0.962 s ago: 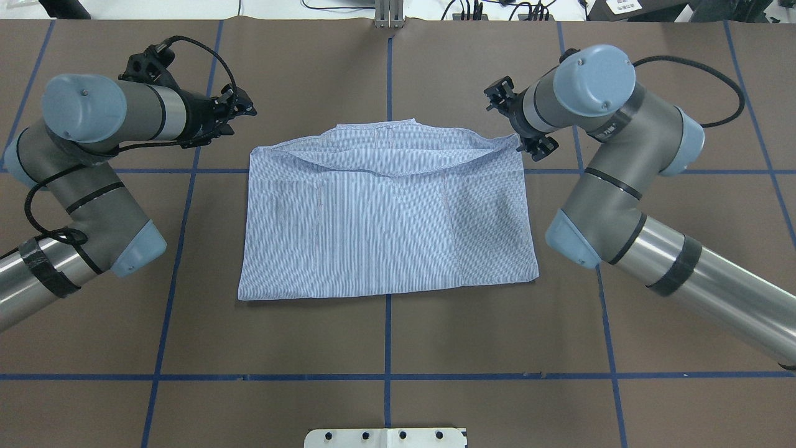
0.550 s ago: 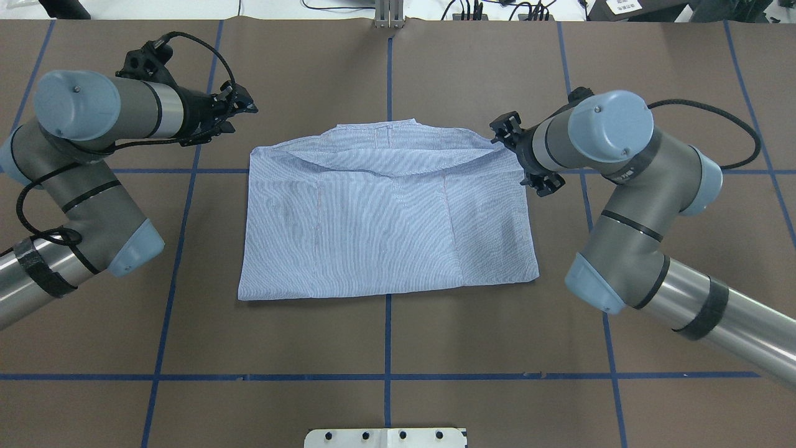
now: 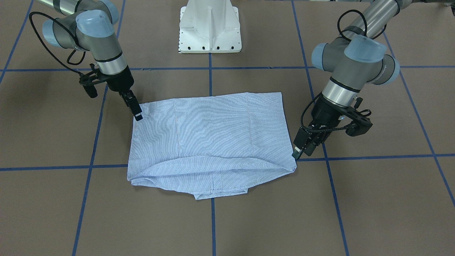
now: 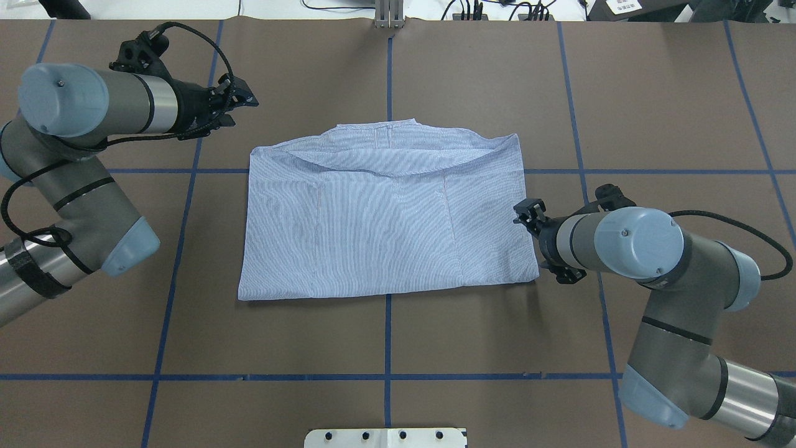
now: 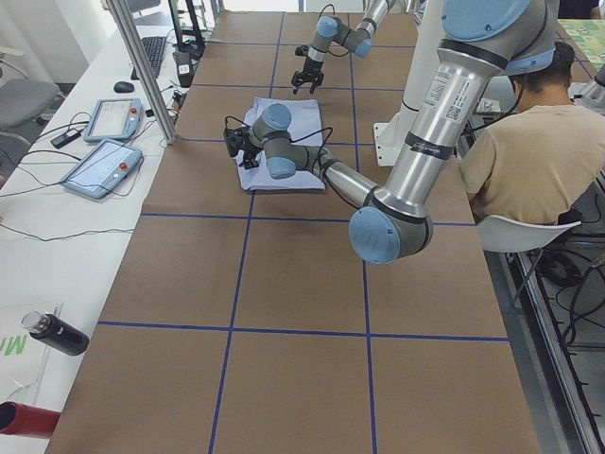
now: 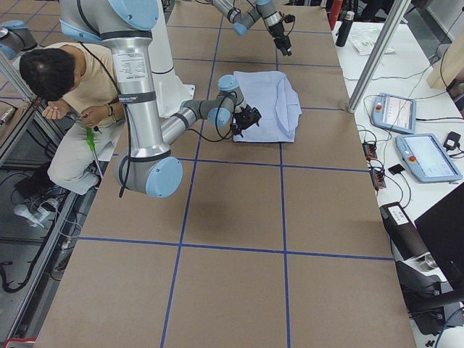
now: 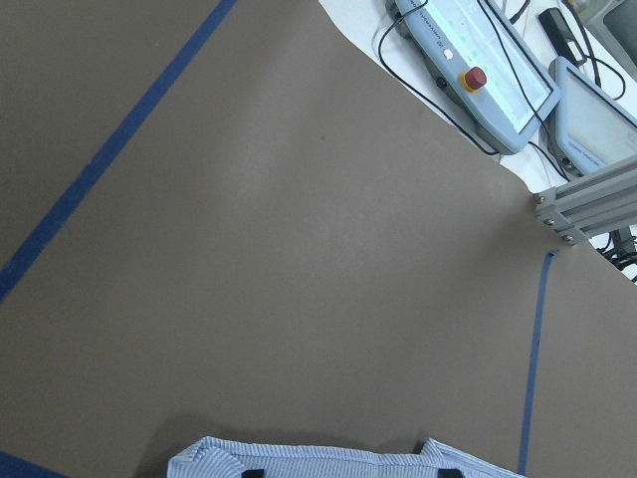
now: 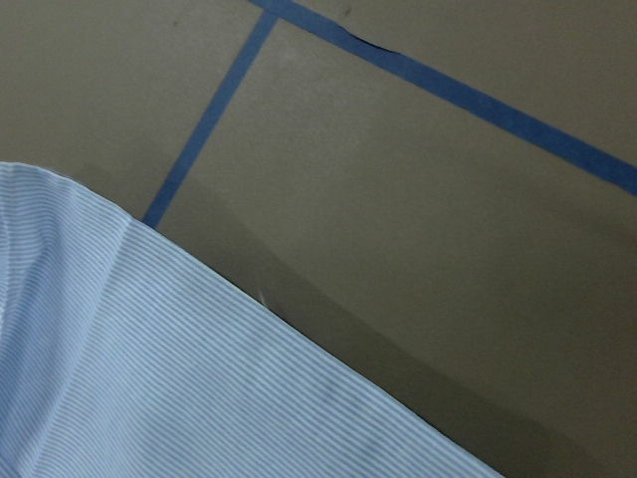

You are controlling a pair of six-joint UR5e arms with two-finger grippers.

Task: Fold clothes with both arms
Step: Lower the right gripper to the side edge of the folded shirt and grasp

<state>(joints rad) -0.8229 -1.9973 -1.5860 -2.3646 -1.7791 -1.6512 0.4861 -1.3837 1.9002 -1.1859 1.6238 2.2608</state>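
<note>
Both hands empty: right hand [image 3: 138,114] open at the shirt's [image 4: 385,218] near corner, left hand [image 3: 302,147] slightly parted beside the far corner, poised for another fold.

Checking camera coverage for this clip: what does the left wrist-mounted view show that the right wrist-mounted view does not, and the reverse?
Only the left wrist-mounted view shows two operator pendants, one with a red stop button, cables, and an aluminium frame post beyond the table edge. Only the right wrist-mounted view shows two blue tape lines meeting and a close stretch of the shirt's side edge. Both show the striped shirt at the bottom, brown table covering and blue tape; only the left shows pincer tips.
</note>
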